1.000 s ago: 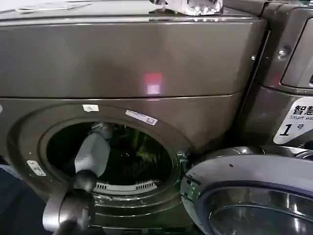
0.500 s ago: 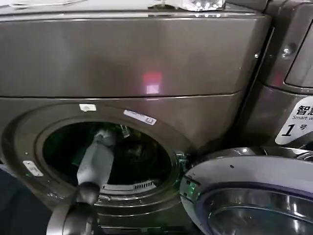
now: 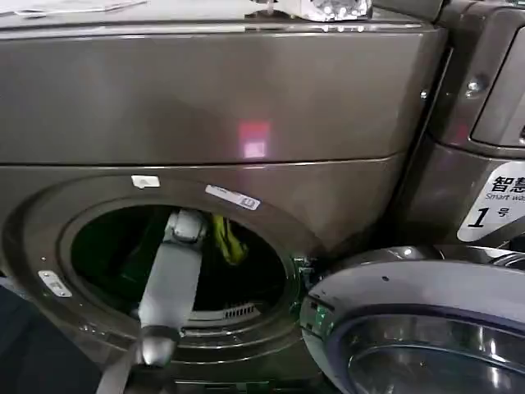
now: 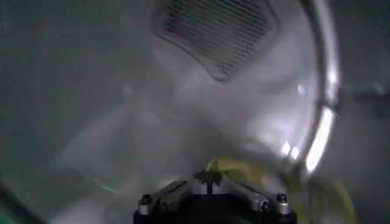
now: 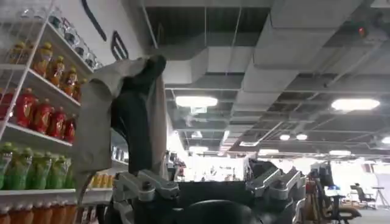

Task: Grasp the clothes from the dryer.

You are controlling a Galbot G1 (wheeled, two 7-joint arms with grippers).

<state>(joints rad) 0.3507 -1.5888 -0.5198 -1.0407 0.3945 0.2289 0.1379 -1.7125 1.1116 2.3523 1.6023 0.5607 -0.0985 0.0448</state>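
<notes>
The dryer (image 3: 246, 98) is a dark bronze-grey machine with a pink-red light on its top panel, and its round mouth stands open. My left arm reaches through the mouth into the drum. The clothes (image 3: 228, 238) show as a yellow-green strip hanging just right of the left wrist. In the left wrist view my left gripper (image 4: 209, 178) has its fingertips together on the yellow-green clothes (image 4: 239, 171), with the drum's perforated back wall (image 4: 219, 30) beyond. My right gripper (image 5: 207, 185) is held away from the dryer, pointing up at a ceiling, open and empty.
The dryer's round door (image 3: 410, 320) hangs open at the lower right, close to the mouth. A similar machine (image 3: 484, 98) with a white label stands right beside it. A clear plastic item (image 3: 332, 8) lies on the dryer's top. Shelves of bottles (image 5: 36, 103) show by the right arm.
The left arm went deeper into the drum and then rose. The yellow-green clothes, lying low in the drum before, now hang beside the left wrist higher up.
</notes>
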